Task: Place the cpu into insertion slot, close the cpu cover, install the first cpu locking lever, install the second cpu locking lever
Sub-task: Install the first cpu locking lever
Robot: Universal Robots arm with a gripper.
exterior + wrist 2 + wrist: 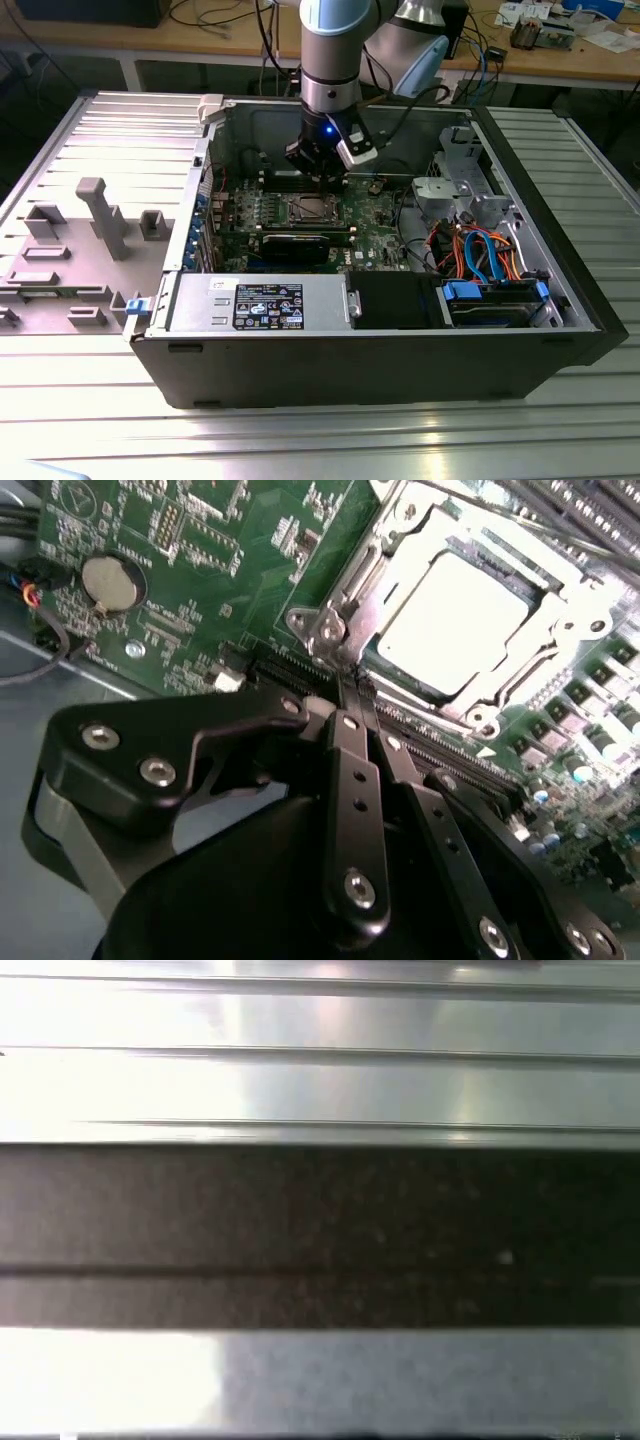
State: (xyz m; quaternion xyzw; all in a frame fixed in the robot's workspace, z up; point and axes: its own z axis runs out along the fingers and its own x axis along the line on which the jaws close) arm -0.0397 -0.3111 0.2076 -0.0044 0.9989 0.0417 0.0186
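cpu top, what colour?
Pale silver-grey, glaring near white; the cpu shows best in the second wrist view.

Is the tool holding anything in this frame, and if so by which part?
Nothing is held. In the second wrist view the tool is shut with nothing between its fingertips, tips at the corner of the cpu cover, which lies closed over the cpu.

The cpu [452, 620] was seen in the second wrist view as a flat square chip with a pale silver-grey metal top, seated level in the insertion slot [395, 575], whose silver metal rim was set into the green circuit board. The cpu cover [545, 630], a thin silver frame with a square window, was laid flat around the chip, its top left exposed through the window.
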